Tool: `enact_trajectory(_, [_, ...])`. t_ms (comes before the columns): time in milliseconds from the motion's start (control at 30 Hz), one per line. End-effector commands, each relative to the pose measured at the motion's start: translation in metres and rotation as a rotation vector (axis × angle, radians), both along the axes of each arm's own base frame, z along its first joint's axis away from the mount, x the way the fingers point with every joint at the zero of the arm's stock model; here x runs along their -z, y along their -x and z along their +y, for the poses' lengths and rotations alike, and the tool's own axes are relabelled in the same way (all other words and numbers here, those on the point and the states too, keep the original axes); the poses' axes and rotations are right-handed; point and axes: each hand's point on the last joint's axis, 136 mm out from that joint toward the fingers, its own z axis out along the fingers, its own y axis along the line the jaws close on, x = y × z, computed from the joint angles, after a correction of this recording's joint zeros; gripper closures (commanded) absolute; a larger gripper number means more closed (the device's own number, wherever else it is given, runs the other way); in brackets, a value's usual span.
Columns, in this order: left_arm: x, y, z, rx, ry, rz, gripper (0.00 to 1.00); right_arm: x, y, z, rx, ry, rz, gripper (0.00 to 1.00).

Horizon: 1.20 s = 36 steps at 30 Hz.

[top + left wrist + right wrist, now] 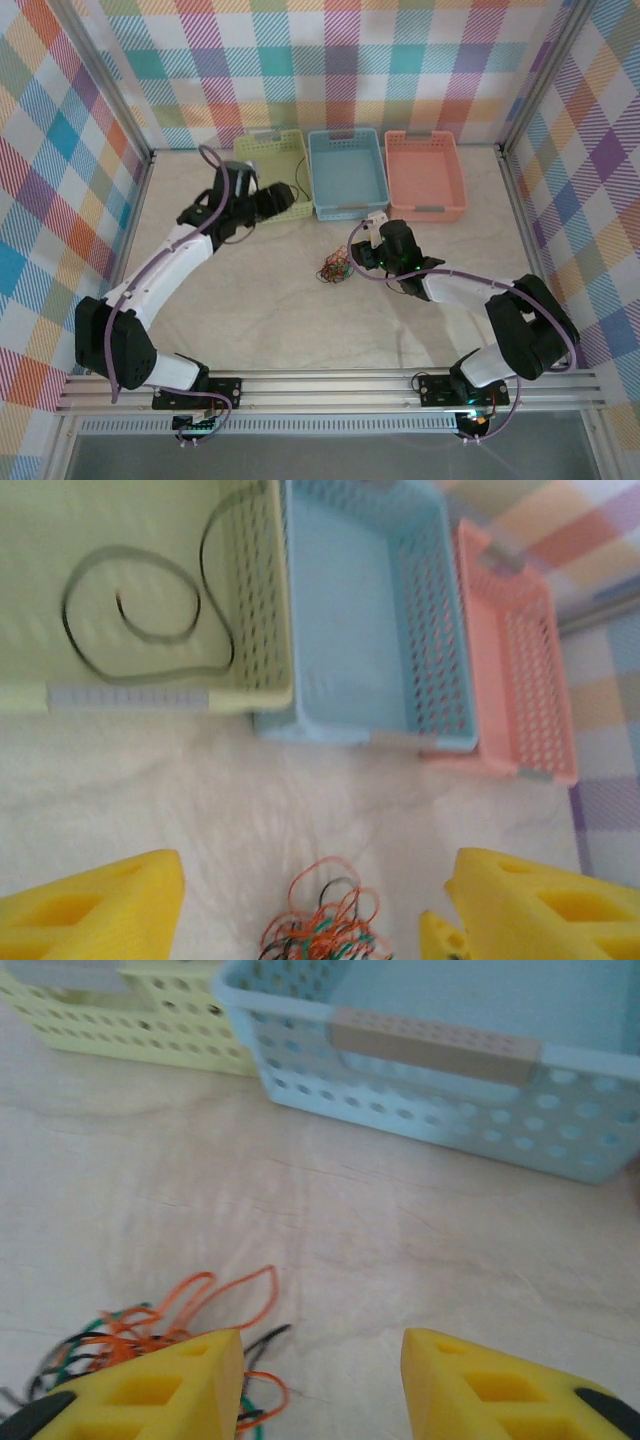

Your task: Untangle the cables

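Observation:
A tangle of thin orange, green and black cables (333, 270) lies on the table in front of the baskets. In the left wrist view the tangle (325, 920) sits low in the frame, and my left gripper (315, 875) is open with nothing held. From above, the left gripper (275, 203) hovers by the green basket (250, 150). One black cable (160, 677) lies coiled inside the green basket (255, 695). My right gripper (322, 1345) is open and empty, with the tangle (150, 1330) just beside its left finger. From above, the right gripper (368, 240) is to the right of the tangle.
A blue basket (317, 170) and a pink basket (458, 180) stand right of the green one along the back. In the right wrist view the blue basket (300, 1090) is straight ahead. Plaid walls and metal rails enclose the table.

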Motion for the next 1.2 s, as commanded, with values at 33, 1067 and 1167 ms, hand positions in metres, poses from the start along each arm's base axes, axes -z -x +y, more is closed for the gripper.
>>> enact_trajectory(33, [0.020, 0.014, -0.029, 0.087, 0.076, -0.001, 0.36, -0.021, 0.015, 0.022, -0.155, -0.091, -0.038, 0.54])
enact_trajectory(1067, [0.097, 0.075, -0.087, 0.293, 0.114, 0.184, 0.47, 0.012, 0.016, 0.047, -0.245, -0.087, 0.153, 0.82])
enact_trajectory(1167, [0.100, 0.075, -0.086, 0.290, 0.107, 0.194, 0.48, 0.011, 0.015, 0.047, -0.245, -0.086, 0.150, 0.91])
